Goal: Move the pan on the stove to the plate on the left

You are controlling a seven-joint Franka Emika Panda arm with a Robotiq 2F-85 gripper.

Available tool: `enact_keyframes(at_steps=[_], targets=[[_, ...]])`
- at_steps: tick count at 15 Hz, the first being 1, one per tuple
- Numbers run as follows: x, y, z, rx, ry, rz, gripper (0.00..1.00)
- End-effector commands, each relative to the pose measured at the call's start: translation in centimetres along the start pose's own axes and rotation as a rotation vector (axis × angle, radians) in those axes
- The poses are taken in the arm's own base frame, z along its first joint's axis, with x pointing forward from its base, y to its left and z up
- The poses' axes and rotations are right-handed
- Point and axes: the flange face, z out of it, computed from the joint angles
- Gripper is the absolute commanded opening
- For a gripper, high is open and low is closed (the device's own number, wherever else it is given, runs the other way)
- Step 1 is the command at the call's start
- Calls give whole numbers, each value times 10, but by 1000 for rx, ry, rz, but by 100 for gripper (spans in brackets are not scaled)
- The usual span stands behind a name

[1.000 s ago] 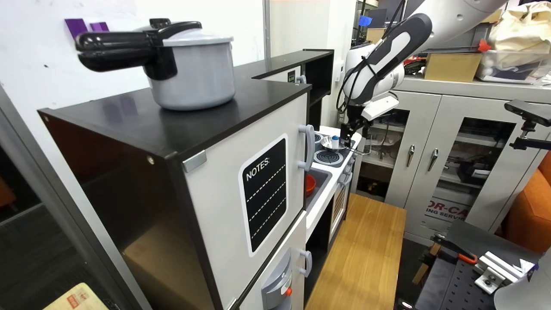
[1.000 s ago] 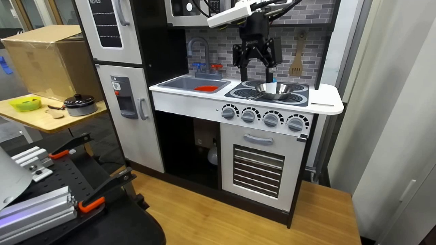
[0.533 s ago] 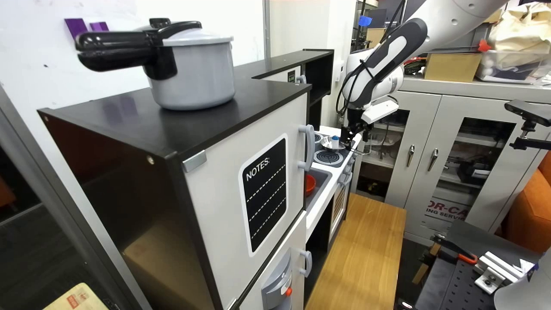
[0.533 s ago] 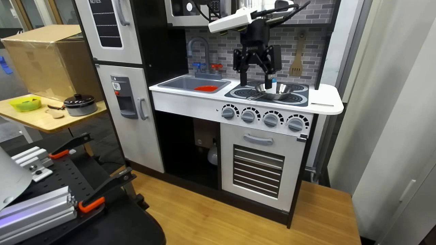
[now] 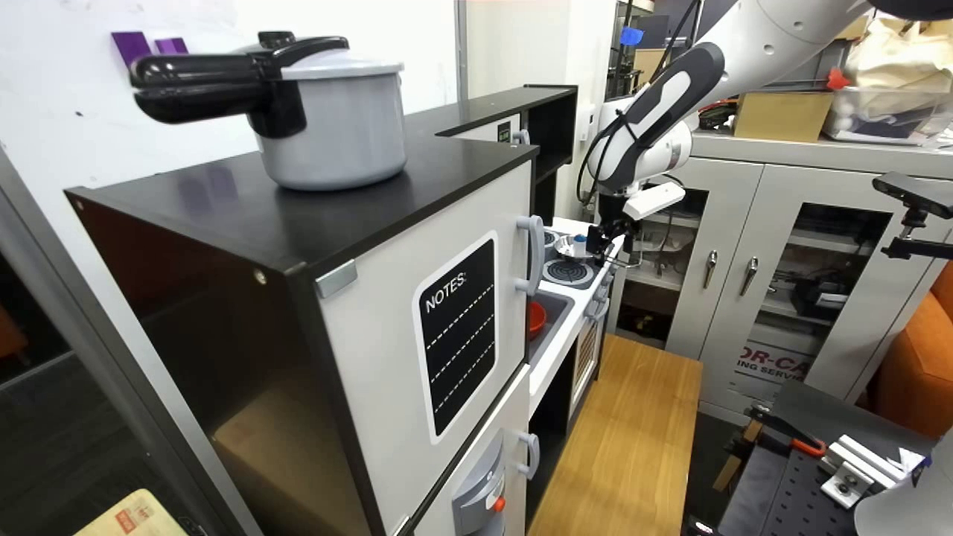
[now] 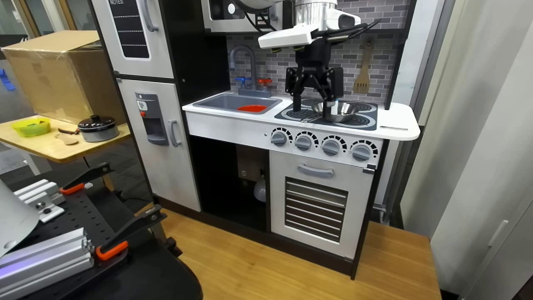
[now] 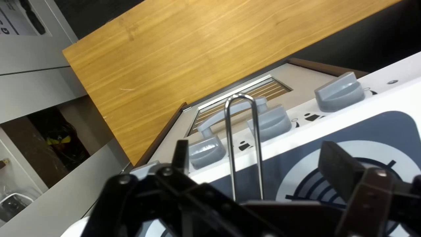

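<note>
Pan point(image 6: 344, 116), round shiny metal, loop-handled

- On the black panel point(image 5: 458, 339) I read "NOTES:", in both exterior views.
- Inside the grey cabinet point(image 5: 733, 223) a pale surface point(image 5: 774, 362) shows me "OR-CA" above "ING SERVIC".
</note>
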Motion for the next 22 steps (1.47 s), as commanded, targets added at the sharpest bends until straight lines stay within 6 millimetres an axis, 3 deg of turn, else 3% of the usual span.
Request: enact_keyframes(at_steps=[1,15,16,17,19,22], targets=[[3,8,1,21,-7,-6,100],[-1,7,2,1,-7,0,100],[-1,7,2,1,-7,0,97],[-1,6,1,4,-7,-1,76],[0,6,1,5,-5,-1,70],[0,5,1,6,-6,-3,49]])
